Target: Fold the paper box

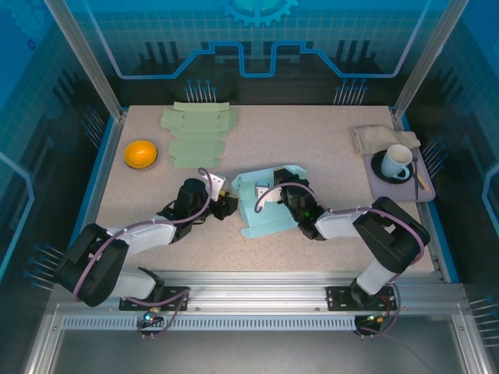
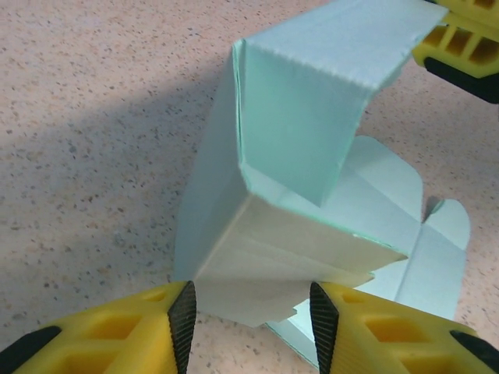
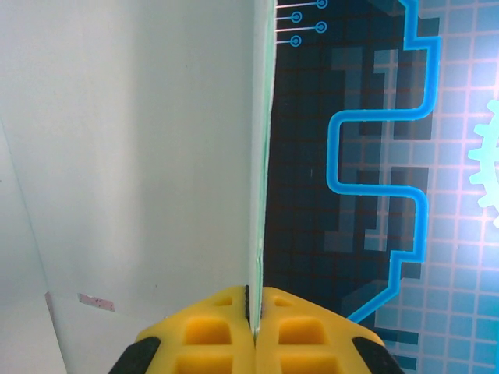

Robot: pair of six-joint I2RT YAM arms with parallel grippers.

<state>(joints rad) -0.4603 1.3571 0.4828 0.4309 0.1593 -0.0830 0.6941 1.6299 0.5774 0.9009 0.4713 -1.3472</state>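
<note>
The pale blue paper box [image 1: 269, 204] lies partly folded at the table's middle. In the left wrist view the box [image 2: 296, 132] has one wall standing, and its white end flaps [image 2: 265, 273] are folded inward. My left gripper [image 1: 226, 205] is at the box's left end. Its jaws [image 2: 253, 312] stand half open, with the lower edge of the end flaps between the pads and no squeeze showing. My right gripper [image 1: 285, 199] is shut on the upper edge of the raised panel [image 3: 140, 156]. Its pads [image 3: 255, 300] pinch the thin sheet, and its yellow fingers [image 2: 460, 47] show at the panel's top.
Flat green box blanks [image 1: 195, 128] lie at the back left, with an orange bowl [image 1: 141, 153] near them. At the right stands a grey tray [image 1: 425, 191] holding a light blue cup [image 1: 398, 161], with a folded cloth [image 1: 374, 139] behind. The enclosure's posts and walls ring the table [image 1: 312, 140].
</note>
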